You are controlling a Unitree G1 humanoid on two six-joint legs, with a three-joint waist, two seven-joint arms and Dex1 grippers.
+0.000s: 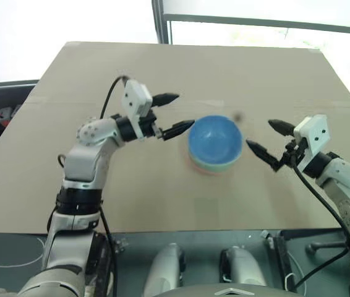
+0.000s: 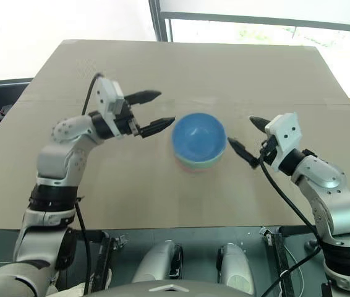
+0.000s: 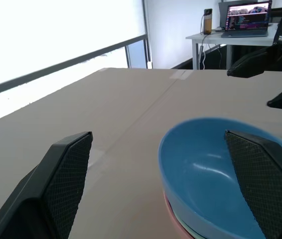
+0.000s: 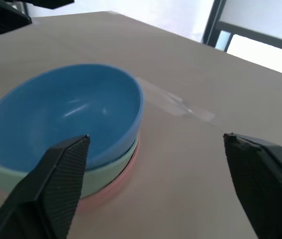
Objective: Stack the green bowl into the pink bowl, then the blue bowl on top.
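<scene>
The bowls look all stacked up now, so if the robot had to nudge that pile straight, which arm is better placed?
Probably the left. The left gripper is open with one fingertip almost at the blue bowl; the right gripper, also open, sits slightly farther off.

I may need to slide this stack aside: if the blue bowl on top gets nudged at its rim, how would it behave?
The blue bowl looks rigid and glossy, so it would probably slip rather than flex. It sits nested in the green bowl, which sits in the pink bowl, so a light push likely rocks it or shifts the whole stack across the smooth table.
</scene>
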